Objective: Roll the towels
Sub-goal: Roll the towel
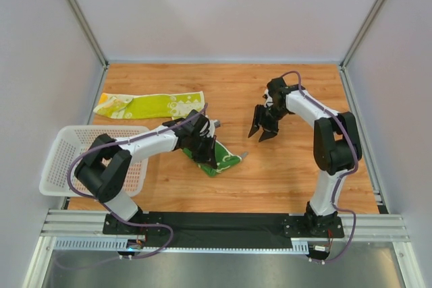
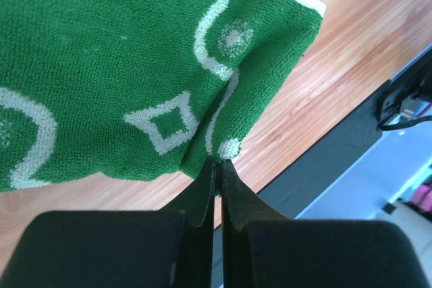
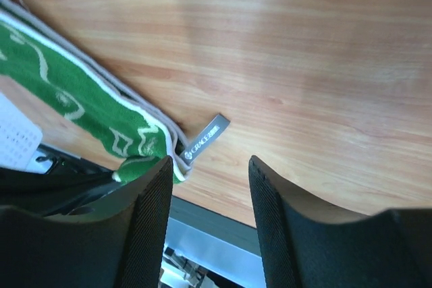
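**Grip state.** Your left gripper had its fingers pressed together on a fold at the edge of the green towel, with the cloth caught only at the very tips. Your right gripper hung over the table with fingers spread and nothing between them. It was just beside the towel corner that carries the grey label tab.

**Position.** The green towel lay bunched near the middle of the table, under your left wrist. The lime-yellow towel lay flat as a long strip at the far left, beyond the basket, with neither gripper on it.

**Handling (judgement).**
- The cloth looked like terry: light, limp and not fragile.
- It should sag from any single pinch, and its pile would likely drag on the wood and bunch rather than slide.
- A roll would probably loosen unless you pinned it.

**Where to hold (judgement).** Take the white-bordered hem, where the cloth is thicker. Use one corner of a short edge per gripper so the roll runs straight. Your left pinch looked shallow and may slip.
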